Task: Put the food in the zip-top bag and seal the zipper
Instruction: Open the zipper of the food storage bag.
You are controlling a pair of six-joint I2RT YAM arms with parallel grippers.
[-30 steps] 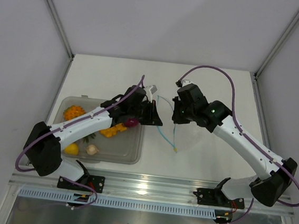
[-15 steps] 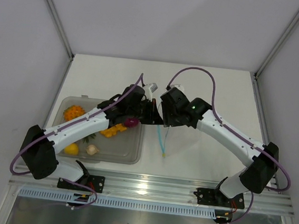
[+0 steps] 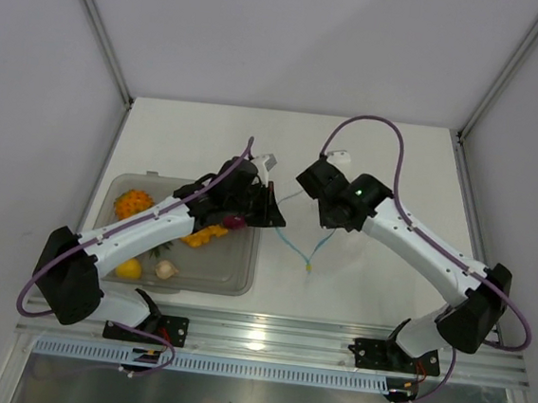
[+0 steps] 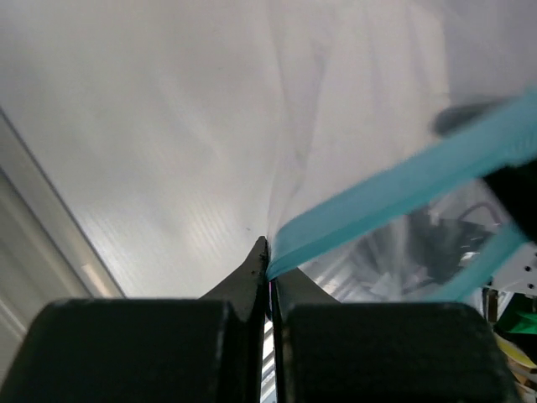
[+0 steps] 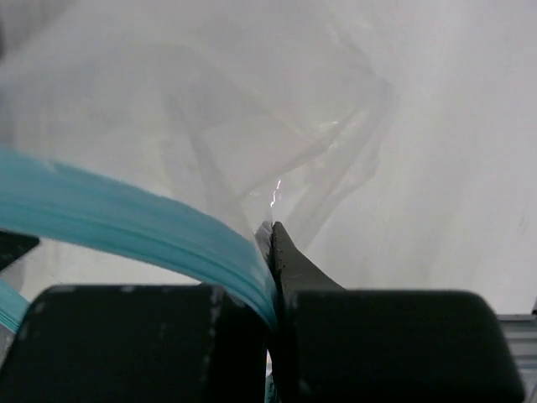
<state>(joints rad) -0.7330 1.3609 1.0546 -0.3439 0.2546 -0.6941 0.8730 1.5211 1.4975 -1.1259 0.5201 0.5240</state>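
Observation:
The clear zip-top bag [image 3: 302, 226] hangs between my two grippers over the white table. Its teal zipper [image 3: 293, 249] sags in a V. My left gripper [image 3: 275, 214] is shut on one end of the zipper [image 4: 394, 189], pinching it at the fingertips [image 4: 270, 262]. My right gripper [image 3: 327, 224] is shut on the other rim of the zipper [image 5: 109, 214], with crinkled bag film [image 5: 252, 126] beyond it. The food lies in the grey tub [image 3: 238, 277]: a purple onion [image 3: 236, 222], orange fruits [image 3: 204, 235], a lemon [image 3: 129, 267], a garlic bulb [image 3: 165, 269] and a spiky orange piece [image 3: 133, 203].
The tub sits at the left of the table, under my left arm. White walls enclose the table on three sides. A metal rail [image 3: 275, 335] with both arm bases runs along the near edge.
My right gripper came in beside the left one, opened, then shut on the bag's rim and drew back to the right. The zipper now sags between both grippers.

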